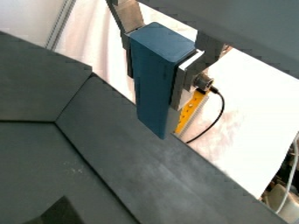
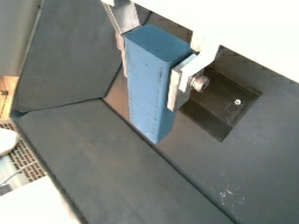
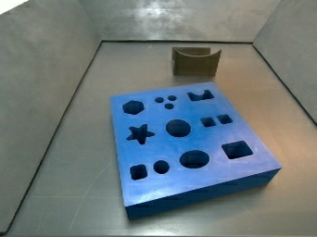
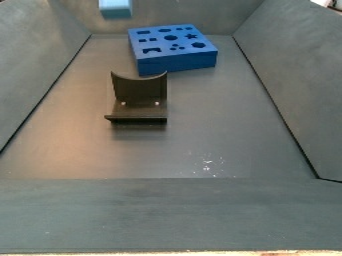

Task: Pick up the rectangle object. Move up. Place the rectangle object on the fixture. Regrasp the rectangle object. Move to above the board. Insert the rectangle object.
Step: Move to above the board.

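My gripper is shut on the rectangle object, a pale blue block held upright between the silver fingers, high above the floor. Both wrist views show this grip; the block sits between the fingers of the gripper. In a side view only the block's lower end shows, at the top edge, up and to the left of the board. The dark notched fixture stands empty on the floor. The royal-blue board with several shaped holes lies flat.
Grey sloped walls enclose the dark floor. A yellow part and a black cable lie outside the wall on a white surface. The dark fixture with a bolt shows below the gripper.
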### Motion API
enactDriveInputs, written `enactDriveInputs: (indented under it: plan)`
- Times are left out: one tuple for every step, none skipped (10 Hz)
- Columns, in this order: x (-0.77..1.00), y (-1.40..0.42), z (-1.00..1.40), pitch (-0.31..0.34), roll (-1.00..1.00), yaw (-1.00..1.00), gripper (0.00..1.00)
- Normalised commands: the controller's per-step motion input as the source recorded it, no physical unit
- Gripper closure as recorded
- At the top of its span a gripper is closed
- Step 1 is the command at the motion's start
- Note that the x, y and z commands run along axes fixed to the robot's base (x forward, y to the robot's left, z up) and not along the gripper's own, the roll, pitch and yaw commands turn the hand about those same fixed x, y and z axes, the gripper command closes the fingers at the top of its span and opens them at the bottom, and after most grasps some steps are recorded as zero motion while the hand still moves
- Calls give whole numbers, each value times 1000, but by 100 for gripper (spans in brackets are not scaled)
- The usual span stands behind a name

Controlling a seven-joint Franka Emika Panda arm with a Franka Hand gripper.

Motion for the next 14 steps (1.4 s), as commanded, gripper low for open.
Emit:
enactDriveInputs:
  plan:
    - [22,7,1000,149,-68,110,100]
    - [27,1,1000,142,-70,105,100]
    - [31,-9,982,141,-66,99,100]
    - [27,-14,822,141,-63,96,100]
    - [25,-19,667,137,-68,92,100]
    - [26,-20,462,139,-74,85,100]
    - [23,-22,257,151,-71,82,100]
    - [-518,-1000,-568,14,-1000,-63,100]
    - [-520,-1000,-600,7,-1000,-63,100]
    - [-543,-1000,-600,-12,-1000,-52,100]
    - [-556,-1000,-605,-17,-1000,-49,100]
    - [-562,-1000,-605,-23,-1000,-47,100]
    - [-577,-1000,-606,-29,-1000,-42,100]
    - [-587,-1000,-605,-31,-1000,-38,100]
